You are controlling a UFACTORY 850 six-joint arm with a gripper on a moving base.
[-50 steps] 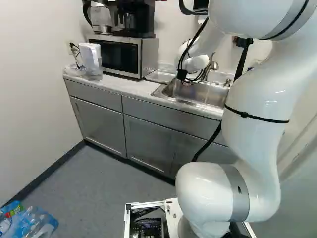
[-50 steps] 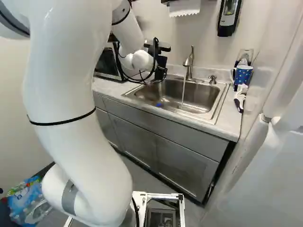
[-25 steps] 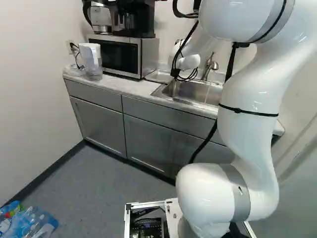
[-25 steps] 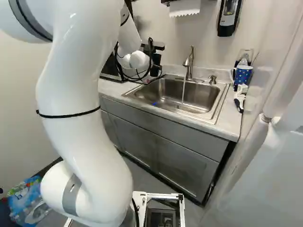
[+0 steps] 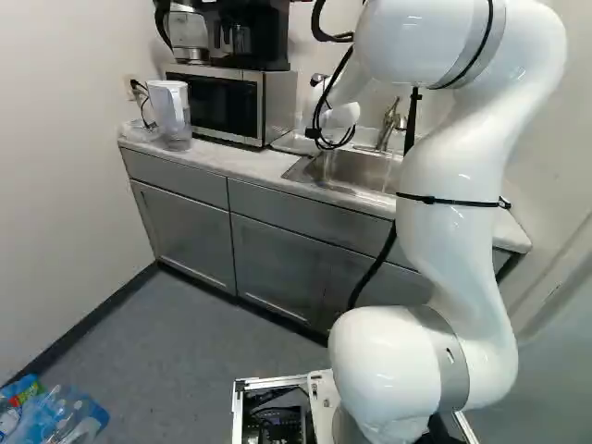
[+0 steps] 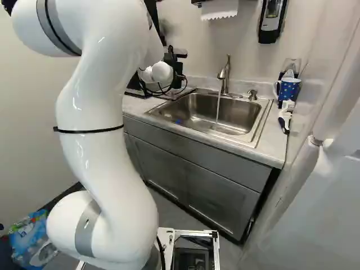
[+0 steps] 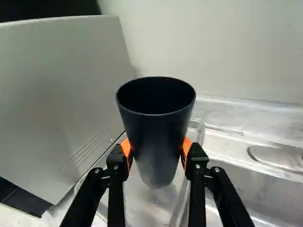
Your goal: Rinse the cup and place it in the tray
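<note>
Two-sided grip with black gripper [image 7: 156, 147] on dark, tapered, plastic-looking cup [image 7: 158, 130]; near upright, mouth up, apparently above shiny, shallow, round-cornered tray [image 7: 202, 130]: likely lower straight.

The cup [image 7: 158, 142] has a smooth, mostly matt dark surface. Beneath it the tray [image 7: 142, 203] is smooth and glossy, whether plastic or metal I cannot tell. The sink [image 6: 233, 117] is shiny metal, the faucet [image 6: 225, 76] satin metal. The microwave [image 7: 61, 90] has a smooth, low-sheen side. The arm's [image 5: 449, 240] white shell is glossy; the towel [image 6: 219, 8] is matt paper.
</note>
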